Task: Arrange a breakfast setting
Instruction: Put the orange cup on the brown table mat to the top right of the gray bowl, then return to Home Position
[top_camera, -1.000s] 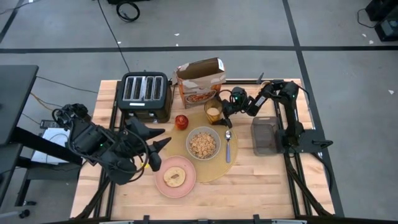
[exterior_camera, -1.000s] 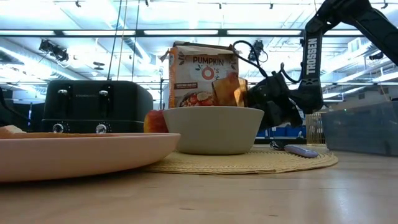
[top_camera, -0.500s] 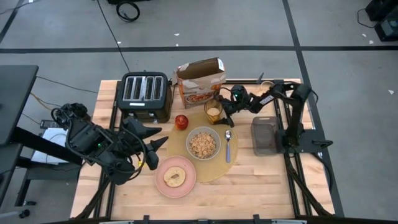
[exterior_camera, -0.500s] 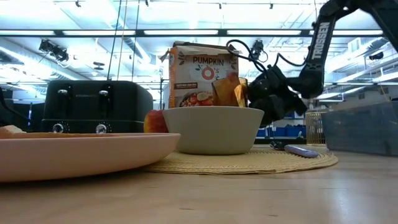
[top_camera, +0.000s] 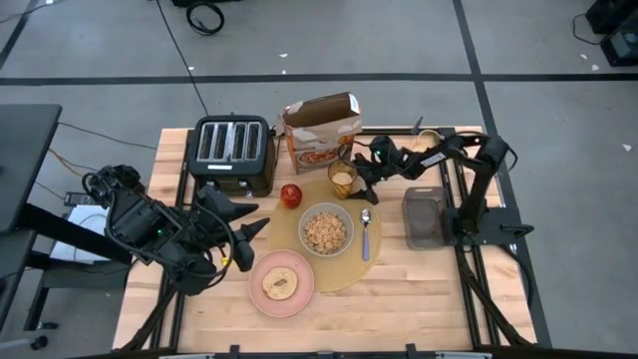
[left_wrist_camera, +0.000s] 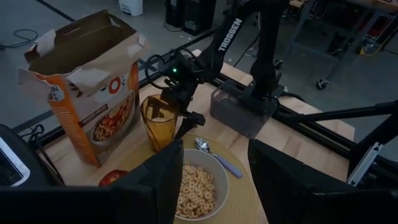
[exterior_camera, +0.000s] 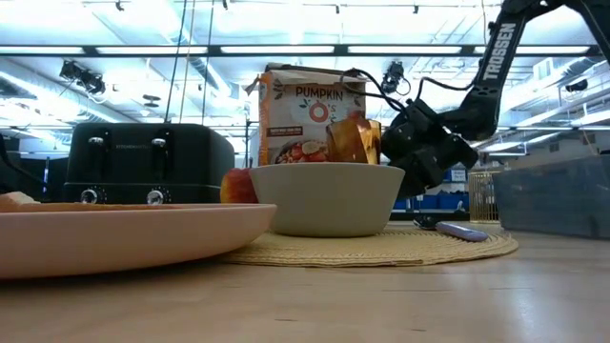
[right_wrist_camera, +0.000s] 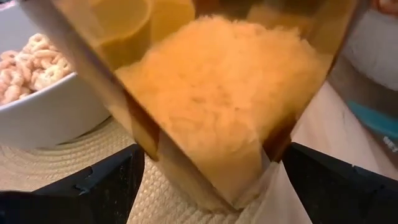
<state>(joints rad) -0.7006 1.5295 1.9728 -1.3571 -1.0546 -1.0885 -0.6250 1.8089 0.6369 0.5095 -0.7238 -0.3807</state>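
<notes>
1. the round tan placemat [top_camera: 334, 261] lies on the wooden table [top_camera: 419, 299], in front of the black four-slot toaster [top_camera: 232, 150] and the open cereal box [top_camera: 322, 128].
2. a grey bowl [top_camera: 325, 229] of cereal rings sits in the middle of the placemat, with a silver spoon [top_camera: 365, 231] lying just beside it on the right arm's side.
3. a red apple [top_camera: 290, 194] rests at the placemat's far edge, near the toaster.
4. a pink plate [top_camera: 281, 283] carrying a round piece of toasted bread [top_camera: 278, 284] overlaps the placemat's near edge on the left arm's side.
5. the amber glass [top_camera: 342, 179] stands at the far edge of the placemat, in front of the cereal box.
6. the right gripper [top_camera: 361, 179] is at the glass, its fingers spread wide on either side of it; whether they press it cannot be told.
7. the left gripper [top_camera: 255, 218] hovers beyond the placemat, near the plate, jaws parted and holding nothing.
8. a clear plastic bin [top_camera: 424, 215] stands beside the right arm's base.
</notes>
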